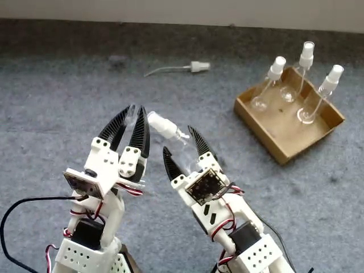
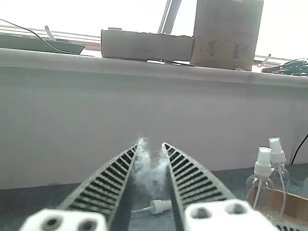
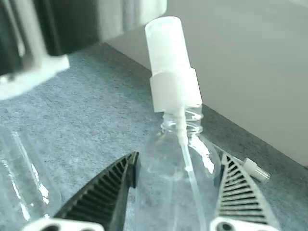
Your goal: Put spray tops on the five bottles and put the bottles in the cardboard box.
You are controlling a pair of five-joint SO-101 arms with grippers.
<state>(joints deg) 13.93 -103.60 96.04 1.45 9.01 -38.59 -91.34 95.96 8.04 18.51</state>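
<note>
My right gripper [image 1: 177, 139] [image 3: 179, 159] is shut on a clear bottle [image 3: 168, 178], tilted above the grey carpet. A white spray top [image 1: 161, 125] [image 3: 171, 62] sits on its neck, raised above the threads, with its tube down inside. My left gripper [image 1: 137, 109] [image 2: 152, 145] is just beside that top, its fingers nearly together on a small translucent whitish piece [image 2: 150, 166]; I cannot tell what it is. Another clear bottle [image 3: 21, 185] shows close by the right gripper. Three capped bottles [image 1: 298, 74] stand in the cardboard box [image 1: 256, 128]. A loose spray top [image 1: 199, 66] [image 2: 160, 206] lies farther back.
The box sits at the right of the carpet, and its bottles [image 2: 262, 178] stand off to one side of the left gripper. A white wall [image 2: 144, 96] runs along the carpet's far edge. Open carpet [image 1: 68, 91] lies at the left.
</note>
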